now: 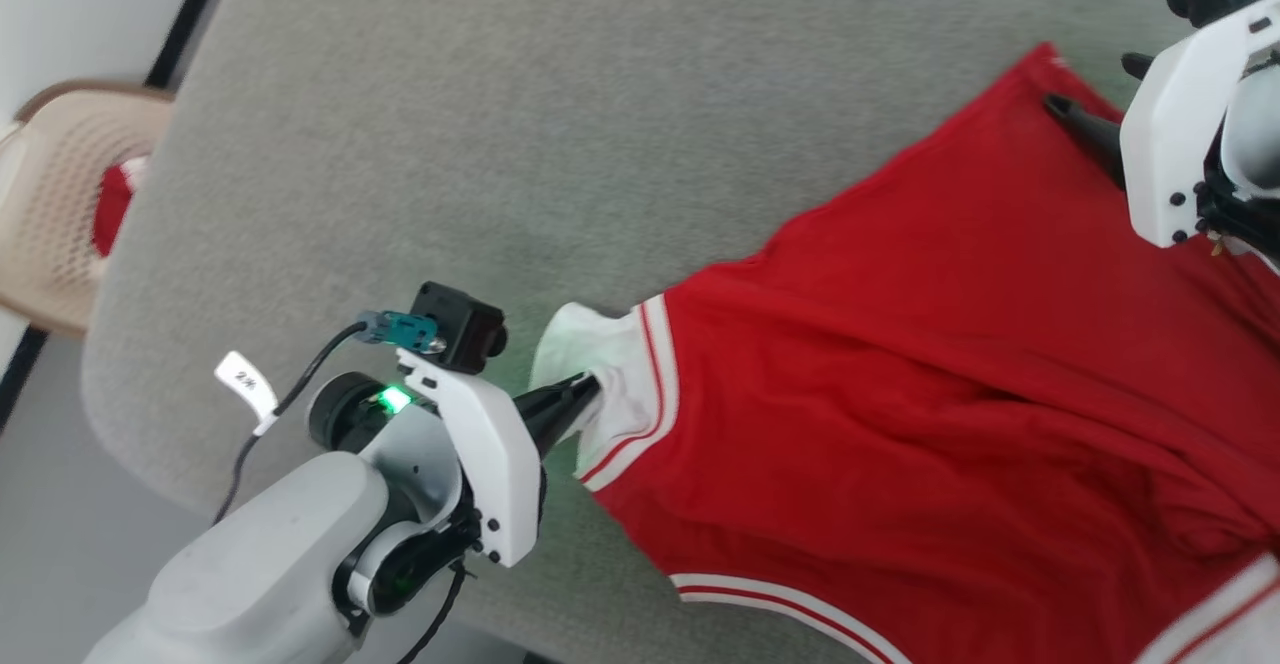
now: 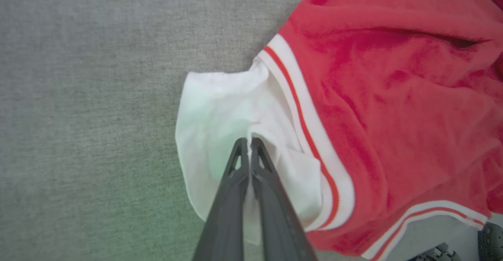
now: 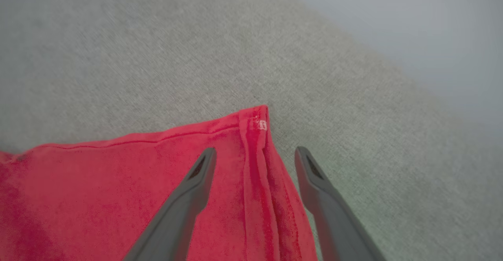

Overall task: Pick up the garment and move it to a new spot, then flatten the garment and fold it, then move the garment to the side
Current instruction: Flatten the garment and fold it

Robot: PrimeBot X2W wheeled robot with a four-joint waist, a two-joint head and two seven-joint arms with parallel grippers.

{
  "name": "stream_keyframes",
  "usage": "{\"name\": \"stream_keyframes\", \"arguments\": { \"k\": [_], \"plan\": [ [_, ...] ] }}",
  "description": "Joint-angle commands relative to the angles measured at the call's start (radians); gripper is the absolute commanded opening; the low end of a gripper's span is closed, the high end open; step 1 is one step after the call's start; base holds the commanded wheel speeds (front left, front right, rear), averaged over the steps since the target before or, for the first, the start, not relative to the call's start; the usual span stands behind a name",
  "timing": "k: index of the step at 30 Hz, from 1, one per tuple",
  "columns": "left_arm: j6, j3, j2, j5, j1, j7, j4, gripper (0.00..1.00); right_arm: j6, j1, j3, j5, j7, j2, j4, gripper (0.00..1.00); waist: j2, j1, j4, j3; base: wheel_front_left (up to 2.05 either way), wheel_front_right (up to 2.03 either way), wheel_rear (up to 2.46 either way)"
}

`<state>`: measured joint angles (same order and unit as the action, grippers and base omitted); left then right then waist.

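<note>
Across the right side of the grey felt-covered tabletop: a thin red jersey T-shirt with white short sleeves and red-and-white striped trim, spread out but creased, lying on the felt. Runs off the right and near edges of the head view.

At its left end, a bunched white sleeve, bordered by a striped band. Pinched there by the left gripper, two long dark fingers pressed together with white cloth caught at the tips. Mounted on a pale forearm at the near left of the head view, with a green light at the wrist.

At the far right, the right gripper, released, fingers spread wide. Straddles the shirt's far red hem corner, with one finger over red cloth and the other over bare felt just beside the side seam. Cannot tell whether either tip touches the surface.

Far left, beyond the table edge, a beige perforated plastic basket. Inside it, a small red-and-white bundle of cloth, well apart from the shirt.
</note>
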<state>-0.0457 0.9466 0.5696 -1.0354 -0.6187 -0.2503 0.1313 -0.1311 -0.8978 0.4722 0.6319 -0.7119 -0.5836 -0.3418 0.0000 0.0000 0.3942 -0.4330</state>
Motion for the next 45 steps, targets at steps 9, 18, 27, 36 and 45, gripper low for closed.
{"name": "stream_keyframes", "arguments": {
  "k": [9,18,27,36,45],
  "plan": [
    [0.045,0.009,-0.048,0.010,-0.041,0.020,0.067,0.00,0.000,-0.027,0.282,0.115,-0.148,-0.020,-0.262,1.00,0.0000,0.0000,0.069,-0.049,0.00,0.00,0.00],
    [0.066,-0.004,-0.035,-0.006,-0.068,0.011,0.115,0.00,-0.001,-0.087,0.361,0.256,-0.142,-0.055,-0.287,0.00,0.0000,0.0000,0.034,-0.027,0.00,0.00,0.00],
    [0.049,-0.045,0.112,0.009,-0.145,-0.070,0.068,0.00,0.001,-0.175,0.358,0.317,0.050,-0.130,-0.118,0.00,0.0000,0.0000,-0.091,0.062,0.00,0.00,0.00],
    [0.011,-0.083,0.248,0.046,-0.298,-0.217,0.001,0.00,0.001,-0.165,0.312,0.343,0.160,-0.208,-0.008,0.00,0.0000,0.0000,-0.218,0.161,0.00,0.00,0.00],
    [0.040,-0.098,0.271,0.095,-0.462,-0.305,0.036,0.00,0.001,-0.163,0.223,0.323,0.167,-0.218,0.065,0.00,0.0000,0.0000,-0.299,0.221,0.00,0.00,0.00]
  ]
}}
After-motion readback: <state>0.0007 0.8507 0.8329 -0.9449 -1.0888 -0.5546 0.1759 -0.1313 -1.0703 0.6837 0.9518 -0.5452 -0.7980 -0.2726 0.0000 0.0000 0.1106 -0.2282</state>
